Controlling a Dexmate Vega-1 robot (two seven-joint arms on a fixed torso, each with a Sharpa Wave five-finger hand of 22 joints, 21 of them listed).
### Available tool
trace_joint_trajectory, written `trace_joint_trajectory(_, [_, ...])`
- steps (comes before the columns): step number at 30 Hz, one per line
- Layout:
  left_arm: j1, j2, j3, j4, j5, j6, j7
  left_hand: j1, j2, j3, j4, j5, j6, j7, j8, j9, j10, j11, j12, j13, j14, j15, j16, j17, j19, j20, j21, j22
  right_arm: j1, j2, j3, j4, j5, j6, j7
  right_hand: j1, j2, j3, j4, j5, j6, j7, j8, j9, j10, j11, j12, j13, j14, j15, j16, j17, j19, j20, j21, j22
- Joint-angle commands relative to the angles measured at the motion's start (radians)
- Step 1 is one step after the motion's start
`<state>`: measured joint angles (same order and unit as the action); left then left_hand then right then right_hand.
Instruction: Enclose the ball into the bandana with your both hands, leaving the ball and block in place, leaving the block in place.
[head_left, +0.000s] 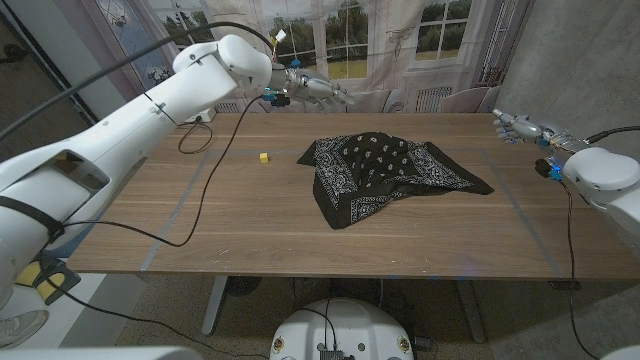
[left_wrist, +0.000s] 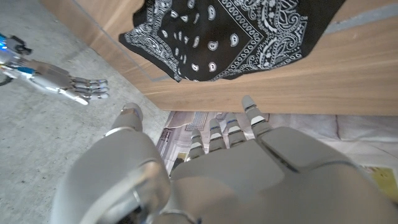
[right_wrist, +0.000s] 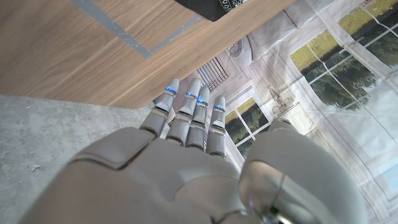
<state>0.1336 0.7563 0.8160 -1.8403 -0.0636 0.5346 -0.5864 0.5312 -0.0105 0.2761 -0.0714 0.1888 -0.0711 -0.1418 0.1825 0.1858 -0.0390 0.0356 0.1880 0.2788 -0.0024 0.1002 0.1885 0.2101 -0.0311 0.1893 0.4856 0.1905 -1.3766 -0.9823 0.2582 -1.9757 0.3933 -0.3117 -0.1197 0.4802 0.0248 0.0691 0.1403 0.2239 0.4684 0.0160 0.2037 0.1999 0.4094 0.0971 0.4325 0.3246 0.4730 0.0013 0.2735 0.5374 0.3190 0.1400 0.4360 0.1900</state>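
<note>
A black bandana (head_left: 390, 175) with white paisley print lies crumpled at the middle of the wooden table (head_left: 150, 210), folded over itself; the ball is hidden. The bandana (left_wrist: 230, 34) also appears in the left wrist view. A small yellow block (head_left: 264, 157) sits on the table to the left of the bandana. My left hand (head_left: 318, 89) hovers past the table's far edge, fingers stretched out, holding nothing. My right hand (head_left: 520, 127) hangs at the table's far right corner, fingers extended and empty. In the left wrist view the right hand (left_wrist: 68, 84) appears small, beyond the table's edge.
A black cable (head_left: 205, 170) trails across the table's left part. Grey tape lines (head_left: 520, 215) mark the tabletop at both sides. A backdrop printed with windows hangs behind the table.
</note>
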Motion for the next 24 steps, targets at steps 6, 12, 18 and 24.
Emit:
trace_joint_trajectory(6, [0.027,-0.059,0.122,-0.03,0.325,0.063,0.159,-0.038,-0.035,-0.034,0.003,0.01,-0.076,-0.067,-0.008,0.001,-0.038,-0.024,0.011,-0.011,-0.013,-0.004,0.006,-0.003,0.009,0.016,-0.008,0.002,-0.064,0.143,0.042,0.04,-0.03,0.248,-0.001,0.003,0.015,0.003,-0.01,0.006,0.026,0.002,0.011,0.002,0.032,0.008,-0.004,-0.005,0.02,-0.008,0.003,-0.002,0.0,0.004,-0.002,0.003])
trace_joint_trajectory(12, [0.03,-0.101,0.13,0.032,0.35,0.027,0.156,-0.042,-0.067,-0.053,-0.004,0.021,-0.094,-0.074,-0.005,0.001,-0.039,-0.034,0.016,-0.015,-0.011,-0.005,0.008,-0.005,0.014,0.018,-0.013,0.001,-0.097,0.164,0.07,0.016,-0.033,0.26,0.002,0.003,0.017,0.003,-0.012,0.005,0.028,0.004,0.012,0.002,0.044,0.01,-0.003,-0.008,0.026,-0.007,0.005,-0.004,0.001,0.005,-0.003,0.004])
trace_joint_trajectory(18, [0.005,-0.153,0.162,0.114,0.375,0.004,0.124,-0.046,-0.1,-0.076,-0.01,0.037,-0.083,-0.075,0.004,0.002,-0.031,-0.041,0.023,-0.019,-0.011,0.002,0.01,-0.007,0.022,0.023,-0.017,0.0,-0.103,0.175,0.077,0.009,-0.044,0.274,0.01,0.001,0.021,0.001,-0.014,0.003,0.031,0.004,0.012,0.002,0.055,0.01,-0.004,-0.012,0.034,-0.009,0.009,-0.005,0.001,0.008,-0.004,0.004])
trace_joint_trajectory(24, [-0.013,-0.188,0.189,0.168,0.404,-0.016,0.098,-0.046,-0.107,-0.081,-0.011,0.042,-0.078,-0.075,0.008,0.003,-0.03,-0.04,0.025,-0.02,-0.008,0.004,0.011,-0.007,0.022,0.023,-0.02,0.0,-0.101,0.181,0.08,0.009,-0.045,0.275,0.019,0.0,0.024,0.001,-0.017,0.002,0.033,0.004,0.013,0.002,0.061,0.011,-0.006,-0.014,0.038,-0.006,0.011,-0.006,0.002,0.01,-0.004,0.004])
